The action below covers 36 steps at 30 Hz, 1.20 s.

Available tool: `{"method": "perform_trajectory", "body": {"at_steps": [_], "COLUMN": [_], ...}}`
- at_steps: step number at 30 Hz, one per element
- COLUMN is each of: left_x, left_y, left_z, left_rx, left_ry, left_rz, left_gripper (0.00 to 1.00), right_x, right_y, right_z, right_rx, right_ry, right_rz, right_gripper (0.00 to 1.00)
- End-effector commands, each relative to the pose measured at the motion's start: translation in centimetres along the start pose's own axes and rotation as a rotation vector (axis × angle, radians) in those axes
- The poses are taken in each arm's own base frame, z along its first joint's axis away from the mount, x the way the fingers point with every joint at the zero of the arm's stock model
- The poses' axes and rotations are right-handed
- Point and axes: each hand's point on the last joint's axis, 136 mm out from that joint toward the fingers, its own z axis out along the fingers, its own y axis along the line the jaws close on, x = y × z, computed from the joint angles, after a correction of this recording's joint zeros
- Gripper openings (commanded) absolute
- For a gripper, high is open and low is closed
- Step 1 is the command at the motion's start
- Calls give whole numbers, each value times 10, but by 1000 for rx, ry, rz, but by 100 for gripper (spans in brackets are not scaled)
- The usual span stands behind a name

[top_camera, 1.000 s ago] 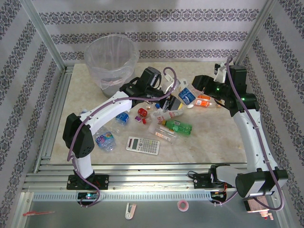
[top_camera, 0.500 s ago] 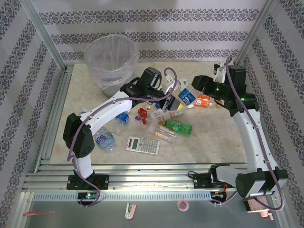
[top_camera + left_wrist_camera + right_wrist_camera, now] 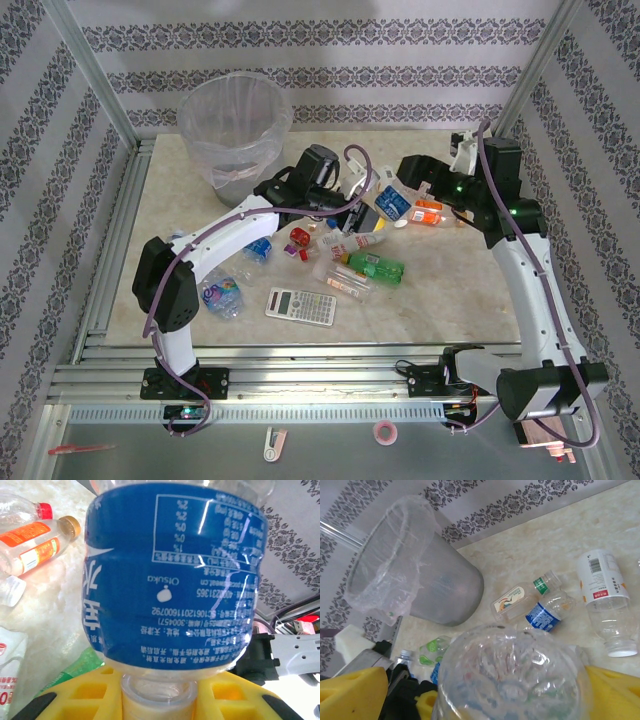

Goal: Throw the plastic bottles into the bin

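Observation:
A clear plastic bottle with a blue label point(image 3: 392, 203) point(image 3: 170, 580) hangs above the table's middle. My left gripper point(image 3: 368, 210) point(image 3: 159, 696) is shut on its neck, a yellow finger on each side. My right gripper point(image 3: 407, 188) point(image 3: 485, 700) is open around the same bottle's clear base point(image 3: 515, 675), its yellow fingers point(image 3: 350, 695) spread wide. The grey bin point(image 3: 233, 125) point(image 3: 420, 570) with its clear bag stands at the back left. More bottles lie on the table: a green one point(image 3: 375, 267), an orange-labelled one point(image 3: 430, 212) point(image 3: 37, 545), and several below the arms point(image 3: 547, 611).
A grey calculator point(image 3: 300, 305) lies near the front of the marble table point(image 3: 450, 300). Crushed bottles point(image 3: 222, 292) rest by the left arm's base. Metal frame posts and patterned walls enclose the table on the left, right and back.
My right gripper has opened off the blue-labelled bottle. My left gripper has closed tighter on the bottle's neck. Both arms have barely shifted.

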Motion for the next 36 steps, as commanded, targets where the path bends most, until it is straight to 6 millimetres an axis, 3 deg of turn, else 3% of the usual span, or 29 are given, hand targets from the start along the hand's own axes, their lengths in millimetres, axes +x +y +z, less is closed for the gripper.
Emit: {"method": "perform_trajectory", "body": {"at_steps": [1, 13, 19, 28, 36], "left_x": [-22, -50, -74, -121, -157], "left_y": [7, 26, 27, 24, -2], "left_z": [-17, -50, -82, -167, -247], "left_rx": [-49, -160, -222, -421, -607], "left_ry": [-94, -212, -291, -481, -646], "left_rz": [-11, -24, -1, 113, 272], "left_gripper": [0, 0, 0, 0, 0], "right_x": [-8, 3, 6, 9, 13], "right_y": [30, 24, 16, 5, -1], "right_z": [-17, -21, -25, -24, -18], "right_rx": [-91, -72, -44, -19, -14], "right_ry": [-47, -30, -40, -41, -27], "right_rz": [-63, -39, -27, 9, 31], "right_gripper": [98, 98, 98, 98, 98]}}
